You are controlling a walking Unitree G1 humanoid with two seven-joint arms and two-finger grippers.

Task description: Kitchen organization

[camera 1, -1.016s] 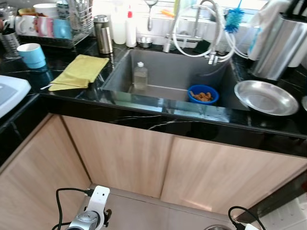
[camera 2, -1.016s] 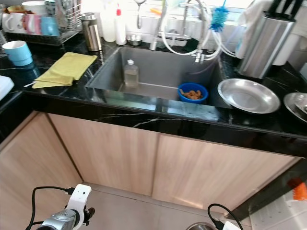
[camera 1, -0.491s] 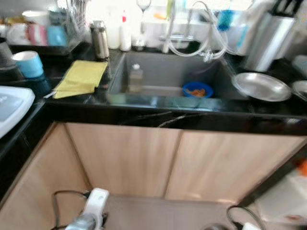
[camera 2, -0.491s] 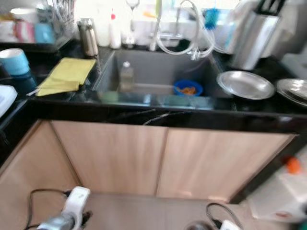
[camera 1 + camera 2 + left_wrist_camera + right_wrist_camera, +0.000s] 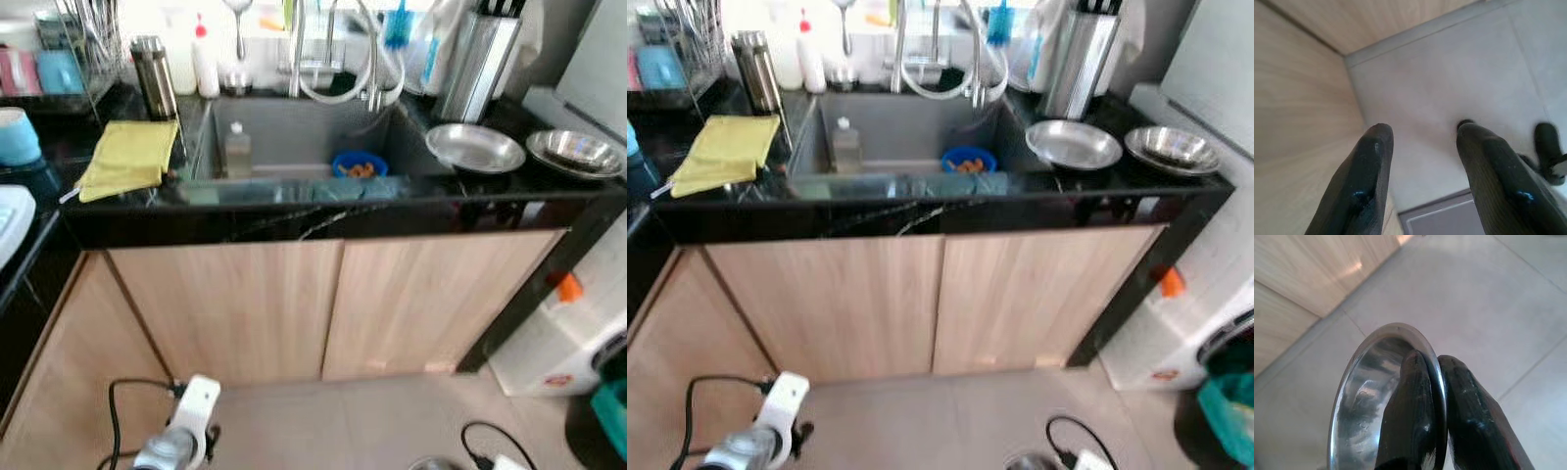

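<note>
Head views: compared with a second ago the whole scene has shifted and shrunk, so the camera has backed off and turned rightward, bringing the black stone worktop's (image 5: pixel 294 217) right end into sight, where a flat round steel plate (image 5: pixel 474 147) lies just beside a shallow steel bowl (image 5: pixel 575 150). Right wrist view: the right end effector (image 5: pixel 1436 366), fingers closed, pinches the rim of a round stainless-steel dish (image 5: pixel 1369 404) held low over the tiled floor (a carry, probably toward that steelware). Left wrist view: the left end effector (image 5: pixel 1421 134) hangs idle, fingers spread and empty.
</note>
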